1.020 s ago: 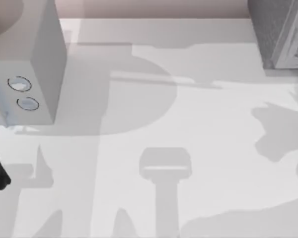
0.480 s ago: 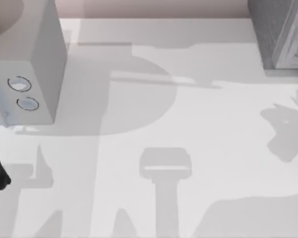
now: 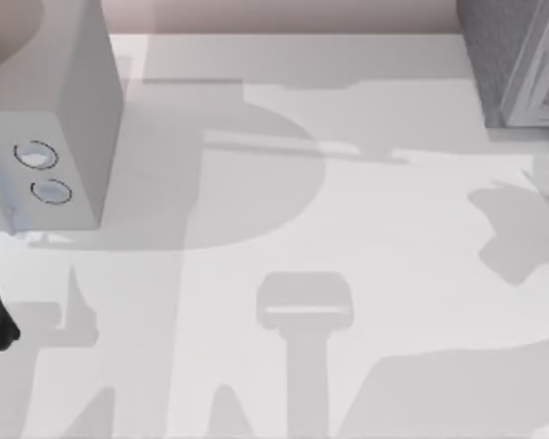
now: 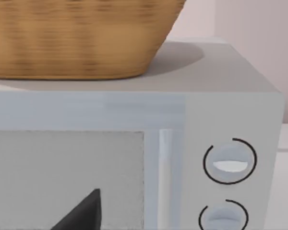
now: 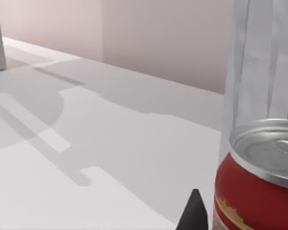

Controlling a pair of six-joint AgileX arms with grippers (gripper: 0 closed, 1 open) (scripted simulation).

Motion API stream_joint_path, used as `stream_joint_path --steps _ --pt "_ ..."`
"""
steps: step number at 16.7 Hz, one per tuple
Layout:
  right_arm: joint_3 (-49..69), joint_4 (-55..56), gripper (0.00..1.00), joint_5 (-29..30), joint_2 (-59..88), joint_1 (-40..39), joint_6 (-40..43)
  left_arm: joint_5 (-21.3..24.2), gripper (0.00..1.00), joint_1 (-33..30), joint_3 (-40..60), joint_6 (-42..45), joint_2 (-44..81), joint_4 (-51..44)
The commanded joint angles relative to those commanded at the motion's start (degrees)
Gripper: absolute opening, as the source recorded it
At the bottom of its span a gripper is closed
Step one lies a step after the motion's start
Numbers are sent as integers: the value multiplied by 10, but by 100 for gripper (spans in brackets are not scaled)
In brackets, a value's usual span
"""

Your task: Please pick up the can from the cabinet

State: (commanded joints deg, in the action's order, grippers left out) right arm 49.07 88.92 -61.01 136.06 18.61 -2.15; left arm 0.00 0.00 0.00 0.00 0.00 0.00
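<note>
the can (image 5: 259,182), red with a silver lid, sits right up against the right wrist camera, with one dark tip of the right gripper (image 5: 194,211) just beside it. in the top view a sliver of red and dark at the right edge of the surface (image 3: 366,219) marks the same spot, a little in front of the cabinet (image 3: 512,64) at the far right corner. so the can looks already out of the cabinet, and i judge the pick nearly made or in hand. whether the right fingers are closed on the can i cannot tell, since one tip alone shows.

the left gripper (image 4: 81,213) is parked in front of the microwave (image 4: 182,110) (a wicker basket (image 4: 81,38) rests on top of it); i cannot tell its fingers' state either.

counted: one can, one cabinet, one microwave with two round dials (image 4: 229,162), one basket.
</note>
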Motion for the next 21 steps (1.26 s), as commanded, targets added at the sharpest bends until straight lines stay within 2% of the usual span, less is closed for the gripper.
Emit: stream_joint_path --steps 2,15,21 --pt "0 0 0 0 0 0 0 0 100 0 0 0 0 0" --pt "0 0 98 0 0 0 0 0 100 0 0 0 0 0" --pt "0 0 100 0 0 0 0 0 100 0 0 0 0 0"
